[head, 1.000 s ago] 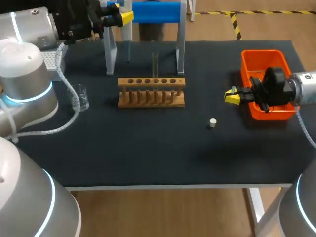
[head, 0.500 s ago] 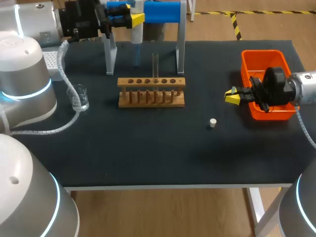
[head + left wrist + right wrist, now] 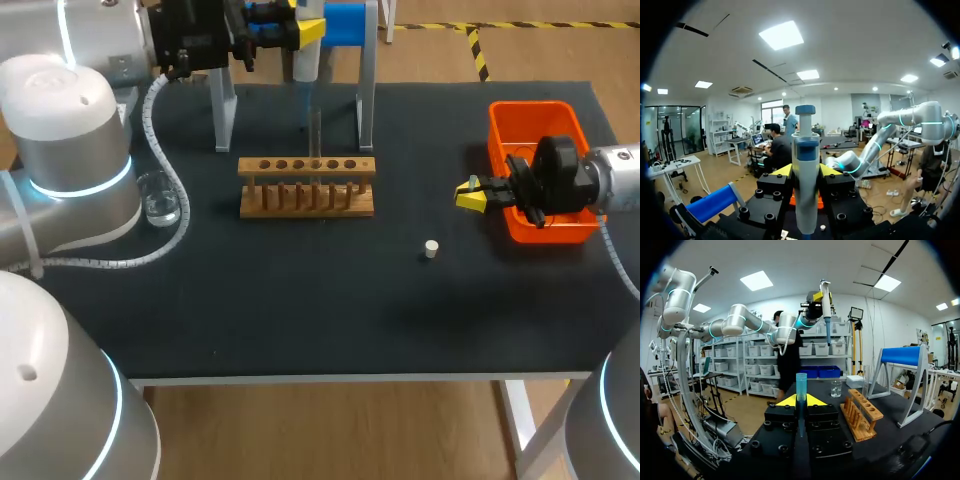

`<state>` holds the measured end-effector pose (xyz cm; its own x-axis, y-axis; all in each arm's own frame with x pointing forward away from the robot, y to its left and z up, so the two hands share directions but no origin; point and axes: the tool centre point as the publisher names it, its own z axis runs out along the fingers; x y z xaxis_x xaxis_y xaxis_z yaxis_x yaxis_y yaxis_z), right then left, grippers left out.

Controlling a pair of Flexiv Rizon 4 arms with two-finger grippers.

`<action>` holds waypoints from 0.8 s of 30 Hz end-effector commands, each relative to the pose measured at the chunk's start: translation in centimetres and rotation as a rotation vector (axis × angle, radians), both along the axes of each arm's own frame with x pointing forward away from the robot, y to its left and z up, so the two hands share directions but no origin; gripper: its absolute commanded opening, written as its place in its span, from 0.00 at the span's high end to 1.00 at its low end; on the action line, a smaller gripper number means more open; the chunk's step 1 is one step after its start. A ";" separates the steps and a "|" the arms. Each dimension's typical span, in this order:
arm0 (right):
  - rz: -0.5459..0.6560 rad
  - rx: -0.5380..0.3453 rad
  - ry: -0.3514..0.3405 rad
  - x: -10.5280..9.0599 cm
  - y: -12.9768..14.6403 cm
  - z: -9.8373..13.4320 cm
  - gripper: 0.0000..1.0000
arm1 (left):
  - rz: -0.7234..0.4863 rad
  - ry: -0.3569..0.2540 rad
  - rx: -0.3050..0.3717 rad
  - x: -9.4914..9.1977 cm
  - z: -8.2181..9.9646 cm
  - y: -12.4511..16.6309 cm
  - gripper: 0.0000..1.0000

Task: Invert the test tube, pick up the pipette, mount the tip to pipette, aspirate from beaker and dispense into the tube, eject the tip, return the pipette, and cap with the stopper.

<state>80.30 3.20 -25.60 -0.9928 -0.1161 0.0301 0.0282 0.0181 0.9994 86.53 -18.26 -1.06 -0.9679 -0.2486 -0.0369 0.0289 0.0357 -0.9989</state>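
My left gripper is shut on the white pipette, held upright at the back of the table. The pipette's bluish tip hangs high in the air, still left of the clear test tube standing in the wooden rack. In the left wrist view the pipette stands between the yellow fingers. The glass beaker sits left of the rack. A small white stopper lies right of the rack. My right gripper hovers beside the orange bin, shut on a small teal tube.
A metal stand with a blue crossbar straddles the back of the table behind the rack, its legs on either side of the pipette. The left arm's white cable loops over the table near the beaker.
My left arm has carried the pipette to the right, from beside the stand's left leg towards the test tube. The right arm has not moved.
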 end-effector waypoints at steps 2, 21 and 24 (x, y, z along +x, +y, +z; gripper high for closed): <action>0.001 0.000 0.000 0.0 -0.1 0.0 1.00 | 0.002 -0.001 -0.005 0.0 0.3 -1.2 1.00; 0.001 0.000 0.000 0.0 -0.1 0.0 1.00 | -0.041 -0.012 -0.035 -1.1 0.9 -3.7 1.00; 0.001 0.000 0.000 0.0 -0.1 0.0 1.00 | -0.043 -0.012 -0.035 -1.1 0.8 -3.8 1.00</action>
<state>80.30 3.20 -25.60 -0.9928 -0.1160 0.0302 0.0283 0.0181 0.9994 85.31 -21.91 -0.14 -0.9776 -0.2069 -0.0397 0.0396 0.0046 -0.9992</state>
